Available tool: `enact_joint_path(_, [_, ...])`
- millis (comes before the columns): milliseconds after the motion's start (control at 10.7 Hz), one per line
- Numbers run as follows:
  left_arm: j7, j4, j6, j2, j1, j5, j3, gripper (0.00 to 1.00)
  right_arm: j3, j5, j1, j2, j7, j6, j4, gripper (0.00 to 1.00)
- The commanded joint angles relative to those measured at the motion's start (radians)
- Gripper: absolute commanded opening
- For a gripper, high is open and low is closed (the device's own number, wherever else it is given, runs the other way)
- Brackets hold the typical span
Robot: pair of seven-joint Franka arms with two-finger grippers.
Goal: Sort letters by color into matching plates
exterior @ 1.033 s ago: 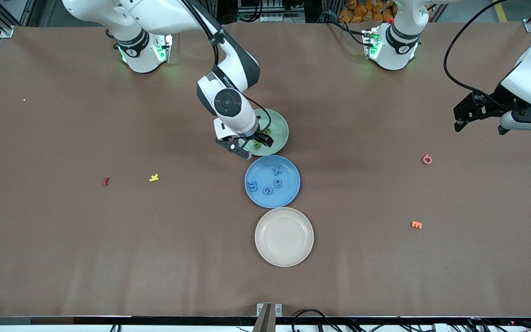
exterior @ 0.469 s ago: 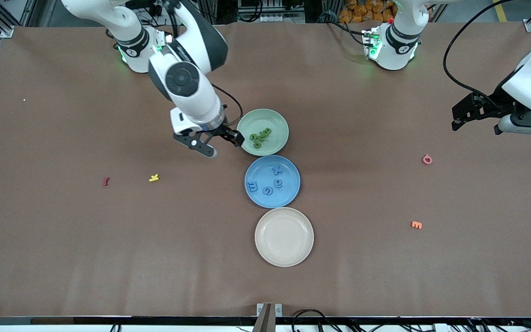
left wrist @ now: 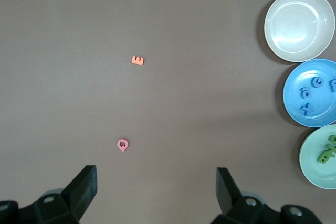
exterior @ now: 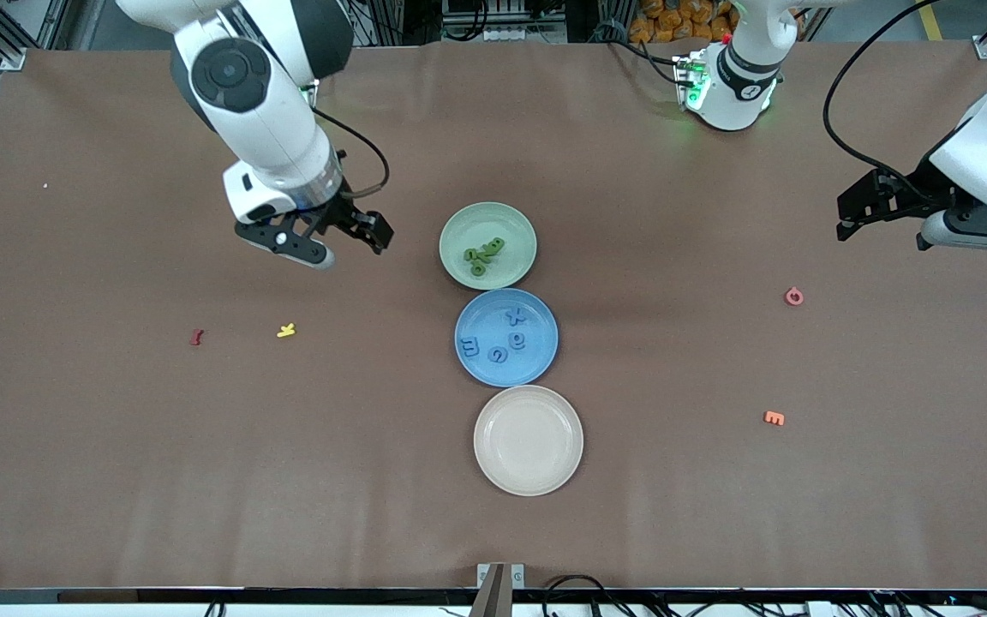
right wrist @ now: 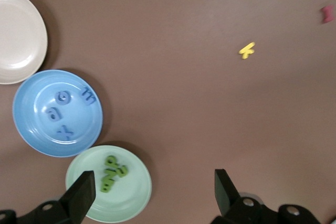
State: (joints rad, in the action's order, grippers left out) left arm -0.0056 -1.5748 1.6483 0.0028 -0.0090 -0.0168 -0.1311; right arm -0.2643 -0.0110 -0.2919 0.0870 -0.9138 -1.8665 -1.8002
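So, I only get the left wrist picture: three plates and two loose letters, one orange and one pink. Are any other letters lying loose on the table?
Observer: Yes, two more, toward the right arm's end of the table: a yellow letter and a dark red letter beside it.
Operator: And where is the other arm's pincer?
Observer: The right pincer hangs open and empty over bare table, toward the right arm's end from the green plate.
Operator: My picture cuts that green plate off. Is anything blue in it?
Observer: No, only green letters, lying in a small heap.
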Motion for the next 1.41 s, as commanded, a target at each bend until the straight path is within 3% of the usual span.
enact_joint_path(0, [0.006,0.029,-0.025,0.013,0.000,0.020,-0.004,1.00,0.002,0.040,0.048,-0.013,0.140,0.159,0.119,1.00])
enact_joint_path(188, [0.001,0.029,-0.025,0.013,-0.003,0.043,-0.004,1.00,0.019,0.040,0.091,-0.016,0.266,0.237,0.186,1.00])
enact_joint_path(563, [-0.117,0.027,-0.025,0.014,0.004,0.029,-0.002,1.00,0.187,0.040,0.091,-0.039,0.602,0.286,0.258,1.00])
enact_joint_path(939, [-0.088,0.027,-0.025,0.014,0.000,0.037,-0.002,1.00,0.259,0.040,0.125,-0.039,0.839,0.308,0.329,1.00])
enact_joint_path(1314, [-0.085,0.024,-0.025,0.013,0.007,0.024,-0.002,1.00,0.339,0.031,0.125,-0.038,0.906,0.322,0.340,1.00])
